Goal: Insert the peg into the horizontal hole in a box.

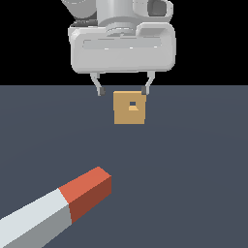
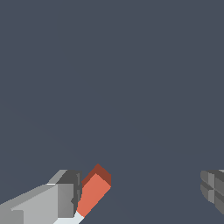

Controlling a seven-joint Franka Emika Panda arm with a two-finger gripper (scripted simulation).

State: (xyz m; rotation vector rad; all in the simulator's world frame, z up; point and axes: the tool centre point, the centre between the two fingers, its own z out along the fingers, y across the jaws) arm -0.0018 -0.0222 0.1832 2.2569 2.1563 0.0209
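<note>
The peg (image 1: pixel 58 206) lies flat on the dark floor in the lower part of the exterior view, brick-red end toward the centre, white part running off toward the exterior view's left corner. Farther back stands the tan box (image 1: pixel 130 108), with the small dark hole (image 1: pixel 132 103) in its facing side. My gripper (image 1: pixel 123 91) hangs open above the floor, its two fingertips spread wide with nothing between them; from this angle the box shows between and behind them. In the wrist view the peg's red end (image 2: pixel 92 192) shows beside one finger (image 2: pixel 65 197); the box is out of that view.
A flat dark grey-blue floor (image 1: pixel 193 169) spreads under everything, with black background beyond its far edge. No other objects show in either view.
</note>
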